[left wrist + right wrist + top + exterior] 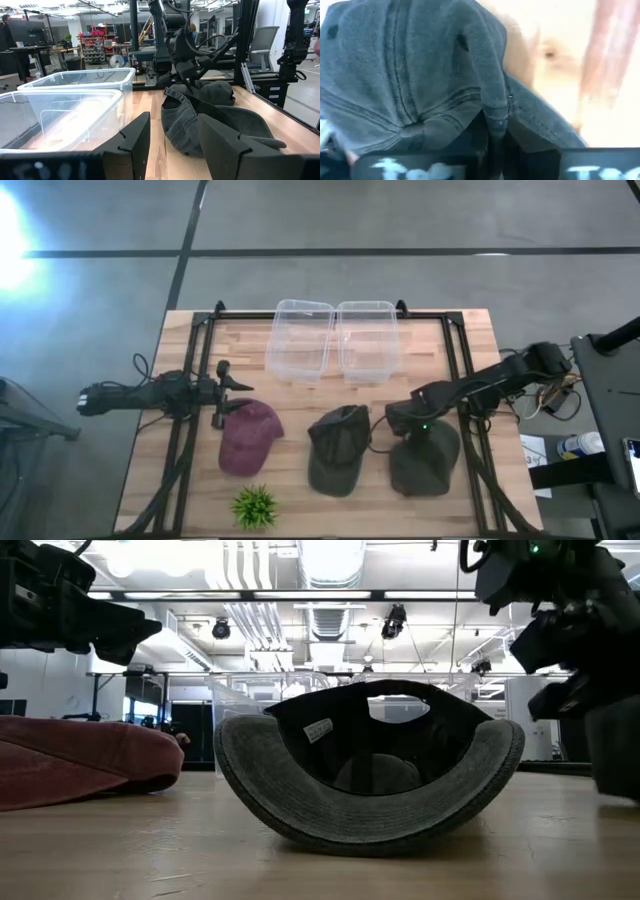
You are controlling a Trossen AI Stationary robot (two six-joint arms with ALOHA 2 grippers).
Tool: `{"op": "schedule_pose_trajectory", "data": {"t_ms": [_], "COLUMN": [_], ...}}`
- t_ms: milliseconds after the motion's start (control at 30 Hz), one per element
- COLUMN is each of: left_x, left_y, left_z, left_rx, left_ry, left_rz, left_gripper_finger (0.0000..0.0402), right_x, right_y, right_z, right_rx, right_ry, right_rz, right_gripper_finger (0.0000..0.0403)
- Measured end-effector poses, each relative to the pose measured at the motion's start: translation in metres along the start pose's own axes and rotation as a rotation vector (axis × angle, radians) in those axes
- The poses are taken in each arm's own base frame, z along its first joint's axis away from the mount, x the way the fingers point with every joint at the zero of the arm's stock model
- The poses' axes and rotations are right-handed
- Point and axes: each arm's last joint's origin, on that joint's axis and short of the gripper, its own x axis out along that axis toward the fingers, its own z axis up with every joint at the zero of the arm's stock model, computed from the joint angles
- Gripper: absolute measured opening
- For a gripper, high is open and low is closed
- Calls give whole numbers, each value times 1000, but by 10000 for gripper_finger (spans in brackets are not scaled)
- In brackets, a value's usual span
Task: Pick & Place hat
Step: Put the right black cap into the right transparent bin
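Three caps lie in a row near the table's near edge. The maroon cap point(250, 438) point(80, 765) is crown-up on the left. A dark grey cap point(336, 450) point(370, 780) point(200, 125) rests upside down on its crown in the middle. Another dark grey cap point(425, 457) point(410, 75) is on the right. My left gripper point(232, 385) point(175, 150) is open and level just beyond the maroon cap's far edge, touching nothing. My right gripper point(402, 420) point(492, 145) is shut on the right cap. My right gripper pinches a raised fold of the right grey cap's crown point(492, 112) between its two fingers, at the cap's far-left side point(408, 428). It comes slanting down from the table's right. In the low view the cap's lower part point(615, 780) reaches the table.
Two clear plastic bins point(300, 340) point(368, 340) stand side by side at the far middle of the table, also in the left wrist view point(65, 110). A small green plant point(255, 505) sits near the near edge, below the maroon cap. Black frame rails run along the table's sides.
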Motion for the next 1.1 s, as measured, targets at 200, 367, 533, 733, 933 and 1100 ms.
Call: {"op": "schedule_pose_trajectory", "data": {"t_ms": [200, 367, 533, 733, 933, 1100], "left_x": [0, 0, 0, 0, 0, 0], "left_y": [0, 0, 0, 0, 0, 0], "left_z": [0, 0, 0, 0, 0, 0], "left_rx": [0, 0, 0, 0, 0, 0], "left_ry": [0, 0, 0, 0, 0, 0], "left_rz": [0, 0, 0, 0, 0, 0], "left_gripper_finger": [158, 158, 158, 158, 158, 158], "right_x": [-25, -71, -128, -194, -226, -228], "right_y": [11, 21, 21, 13, -11, -48], "right_z": [-6, -10, -14, -22, -14, 12], "right_rx": [71, 131, 183, 212, 211, 207], "right_ry": [-74, -287, -683, -1225, -1524, -1543], "right_rz": [149, 253, 282, 139, 25, -21], "right_gripper_finger": [10, 9, 9, 9, 9, 9]}}
